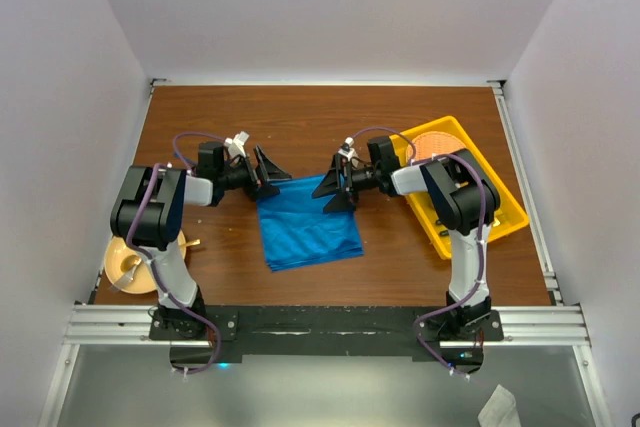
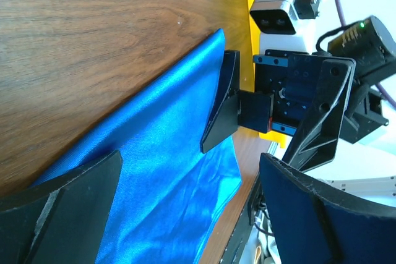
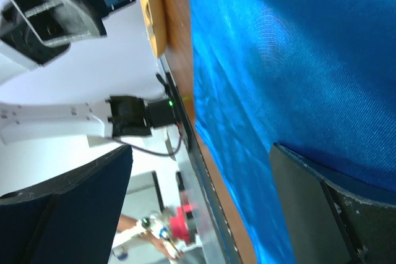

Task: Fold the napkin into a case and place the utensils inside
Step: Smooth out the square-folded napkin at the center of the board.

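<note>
I have the napkin [image 1: 308,225] lying flat in the middle of the wooden table [image 1: 200,122]. It is a bright blue, roughly rectangular sheet, slightly skewed, with its long sides running away from the arm bases. It is spread as a cloth, not as a narrow packet.

Both arms reach in from the sides toward its far edge. The left gripper [image 1: 272,175] sits at the far left corner of the cloth and the right gripper [image 1: 331,188] at the far right corner, and the two point at each other across that edge.

Both tools are released, with jaws spread wide and nothing between them. In the left wrist view the blue fabric runs under the gap between my fingers, and one dark finger of the other tool stands over the cloth's far side. In the right wrist view the fabric fills the upper right and passes behind one finger. I cannot tell whether any fingertip is touching the cloth or just above it.

A yellow tray [image 1: 505,209] lies at the right of the table, well apart from the napkin, partly behind the right arm. A pale yellow bowl [image 1: 118,265] sits near the left arm's base.
</note>
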Motion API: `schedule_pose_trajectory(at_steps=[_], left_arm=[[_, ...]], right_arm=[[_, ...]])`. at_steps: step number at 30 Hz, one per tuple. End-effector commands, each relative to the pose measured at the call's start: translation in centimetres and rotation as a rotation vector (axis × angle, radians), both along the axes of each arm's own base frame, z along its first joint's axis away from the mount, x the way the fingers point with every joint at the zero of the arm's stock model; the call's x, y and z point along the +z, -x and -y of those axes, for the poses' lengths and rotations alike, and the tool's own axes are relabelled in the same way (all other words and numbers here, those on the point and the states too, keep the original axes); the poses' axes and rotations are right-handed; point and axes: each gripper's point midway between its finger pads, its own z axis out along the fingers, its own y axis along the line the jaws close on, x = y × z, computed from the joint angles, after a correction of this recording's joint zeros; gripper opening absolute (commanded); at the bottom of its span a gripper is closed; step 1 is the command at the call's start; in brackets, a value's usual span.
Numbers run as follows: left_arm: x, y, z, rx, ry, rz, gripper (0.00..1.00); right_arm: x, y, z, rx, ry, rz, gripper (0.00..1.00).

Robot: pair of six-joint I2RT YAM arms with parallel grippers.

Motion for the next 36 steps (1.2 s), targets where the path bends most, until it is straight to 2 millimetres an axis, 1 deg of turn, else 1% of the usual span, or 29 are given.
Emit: schedule_pose_trajectory(at_steps=[1, 2, 3, 5, 6, 7, 8, 9, 10, 11, 12, 13, 14, 16, 17, 18, 19, 20, 21, 22, 23, 24, 25, 26, 27, 28, 30, 32, 36], left_arm=[[-2.4, 0.2, -1.4, 0.043, -0.074, -0.039, 1.0], [-2.1, 0.1, -1.3, 0.04, -0.072, -0.03, 1.0], [-1.9, 0.2, -1.3, 0.038, -0.071, -0.024, 1.0], [-1.3, 0.2, -1.3, 0.037, -0.071, -0.008, 1.0], [-1.0, 0.4, -1.3, 0.035, -0.069, -0.002, 1.0], [-1.2, 0.7, -1.3, 0.035, -0.069, -0.01, 1.0], [-0.4, 0.7, -1.3, 0.033, -0.068, 0.015, 1.0], [-0.2, 1.0, -1.3, 0.032, -0.067, 0.021, 1.0], [0.8, 0.9, -1.3, 0.03, -0.063, 0.054, 1.0], [1.3, 0.9, -1.2, 0.026, -0.063, 0.072, 1.0], [1.9, 0.9, -1.2, 0.023, -0.059, 0.09, 1.0], [3.1, 0.8, -1.1, 0.013, -0.061, 0.131, 1.0], [4.0, 0.5, -1.2, 0.008, -0.07, 0.164, 1.0], [5.6, 0.9, -1.4, -0.028, -0.119, 0.238, 1.0], [6.6, 0.8, -1.6, -0.04, -0.143, 0.28, 1.0], [7.0, 0.8, -1.9, -0.072, -0.196, 0.354, 1.0], [7.6, 1.5, -2.2, -0.088, -0.232, 0.371, 1.0], [8.2, 1.5, -2.2, -0.112, -0.271, 0.421, 1.0], [8.2, 1.5, -2.6, -0.165, -0.358, 0.521, 1.0], [7.6, 2.6, -2.9, -0.2, -0.426, 0.508, 0.97], [7.7, 3.0, -2.3, -0.257, -0.468, 0.556, 0.92], [7.2, 3.3, -2.4, -0.333, -0.538, 0.631, 0.83], [6.4, 4.1, -2.4, -0.372, -0.583, 0.625, 0.77], [5.9, 5.0, -1.6, -0.437, -0.602, 0.648, 0.69], [5.4, 5.4, -1.4, -0.503, -0.64, 0.694, 0.49], [4.5, 6.5, -0.7, -0.566, -0.658, 0.689, 0.41], [3.2, 7.3, -0.5, -0.625, -0.705, 0.703, 0.26], [1.8, 8.2, -0.3, -0.672, -0.75, 0.701, 0.21], [-0.8, 9.7, -0.6, -0.769, -0.84, 0.7, 0.19]], right_arm=[[-3.4, 0.7, 1.7, 0.063, 0.09, 0.045, 0.98], [-3.6, 1.0, 1.9, 0.073, 0.108, 0.028, 0.98], [-3.3, 0.5, 1.8, 0.091, 0.109, 0.082, 0.98], [-3.2, 0.2, 1.8, 0.105, 0.122, 0.095, 0.98], [-2.8, -0.5, 1.6, 0.118, 0.123, 0.131, 0.98], [-2.6, -0.7, 1.5, 0.125, 0.122, 0.136, 0.98], [-2.1, -0.7, 1.5, 0.134, 0.121, 0.13, 0.98], [-0.9, -1.2, 1.1, 0.148, 0.102, 0.165, 0.98], [-0.1, -1.0, 0.8, 0.162, 0.093, 0.177, 0.98], [1.6, -0.7, 0.7, 0.174, 0.08, 0.191, 0.98], [2.6, -0.3, 0.5, 0.193, 0.068, 0.216, 0.98], [3.4, 0.6, 0.2, 0.219, 0.058, 0.222, 0.98], [4.8, 1.7, 0.4, 0.235, 0.063, 0.22, 0.98], [5.3, 3.4, 0.8, 0.279, 0.075, 0.242, 0.95], [5.2, 4.6, 1.6, 0.298, 0.098, 0.201, 0.92], [5.2, 5.5, 2.2, 0.326, 0.109, 0.241, 0.84], [4.9, 6.1, 2.7, 0.34, 0.131, 0.24, 0.76], [4.3, 7.0, 3.6, 0.353, 0.182, 0.209, 0.7], [3.9, 7.6, 4.3, 0.373, 0.202, 0.231, 0.64], [3.5, 8.0, 4.7, 0.379, 0.226, 0.226, 0.5], [3.1, 8.3, 5.3, 0.381, 0.26, 0.221, 0.44], [2.4, 8.8, 5.8, 0.382, 0.29, 0.219, 0.38], [2.0, 8.8, 6.2, 0.376, 0.312, 0.224, 0.3], [0.9, 9.0, 6.9, 0.371, 0.367, 0.218, 0.27], [0.4, 8.9, 7.3, 0.361, 0.4, 0.217, 0.26], [-0.1, 8.8, 7.7, 0.356, 0.427, 0.217, 0.25], [-1.8, 8.5, 8.9, 0.347, 0.524, 0.22, 0.22], [-2.7, 8.2, 9.5, 0.348, 0.577, 0.221, 0.16], [-4.2, 7.2, 10.8, 0.342, 0.687, 0.231, 0.12]])
